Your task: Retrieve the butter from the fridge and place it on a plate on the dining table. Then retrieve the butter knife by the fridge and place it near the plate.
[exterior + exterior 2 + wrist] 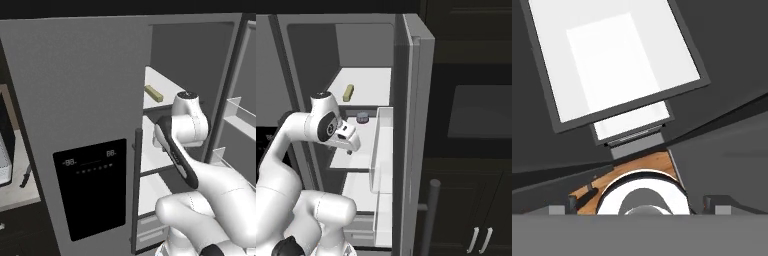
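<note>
The grey fridge [75, 80] has its dispenser door shut and its right door [415, 100] swung open. The butter [154, 93], a pale yellow stick, lies on the upper white shelf [348, 93]. My gripper [349, 150] hangs in front of the fridge one shelf lower than the butter, pointing down and apart from it. In the hand view the fingertips [560, 208] stand wide apart with nothing between them, so my gripper [640, 208] is open. The dark butter knife [25, 176] lies on the counter left of the fridge. The plate and the dining table are out of view.
A small dark jar [362, 117] sits on the middle shelf close to my hand. Clear door bins [381, 150] line the open door on the right. Black cabinets [471, 150] stand beyond it. White drawers [150, 225] fill the fridge's bottom.
</note>
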Controlling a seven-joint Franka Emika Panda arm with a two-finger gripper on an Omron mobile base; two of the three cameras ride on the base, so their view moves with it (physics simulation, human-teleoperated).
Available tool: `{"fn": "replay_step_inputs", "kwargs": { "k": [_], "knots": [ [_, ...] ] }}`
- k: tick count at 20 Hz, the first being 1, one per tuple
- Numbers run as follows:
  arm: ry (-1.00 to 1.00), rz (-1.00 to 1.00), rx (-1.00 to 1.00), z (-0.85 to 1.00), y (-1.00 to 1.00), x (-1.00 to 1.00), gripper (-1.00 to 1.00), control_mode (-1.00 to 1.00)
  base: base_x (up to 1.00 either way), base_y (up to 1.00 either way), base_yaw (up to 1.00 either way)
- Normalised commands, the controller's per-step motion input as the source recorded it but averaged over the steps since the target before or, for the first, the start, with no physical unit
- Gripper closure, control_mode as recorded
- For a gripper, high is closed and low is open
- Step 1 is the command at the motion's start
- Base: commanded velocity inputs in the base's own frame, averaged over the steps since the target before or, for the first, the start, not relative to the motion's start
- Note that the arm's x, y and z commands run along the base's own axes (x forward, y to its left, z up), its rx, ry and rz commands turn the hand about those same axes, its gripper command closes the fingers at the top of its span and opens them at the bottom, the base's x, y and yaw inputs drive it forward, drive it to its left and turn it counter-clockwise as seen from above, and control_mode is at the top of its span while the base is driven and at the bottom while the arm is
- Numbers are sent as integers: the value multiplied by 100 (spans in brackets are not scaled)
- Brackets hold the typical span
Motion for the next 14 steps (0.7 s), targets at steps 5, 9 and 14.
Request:
{"fn": "replay_step_inputs", "kwargs": {
  "k": [5, 9, 14],
  "knots": [
    [-27, 10, -10, 51, -6, -2, -100, -100, 0, 0, 0],
    [-20, 8, -7, 57, 0, -3, -100, -100, 0, 0, 0],
    [-28, 5, 1, 71, -1, 0, -100, -100, 0, 0, 0]
  ]
}}
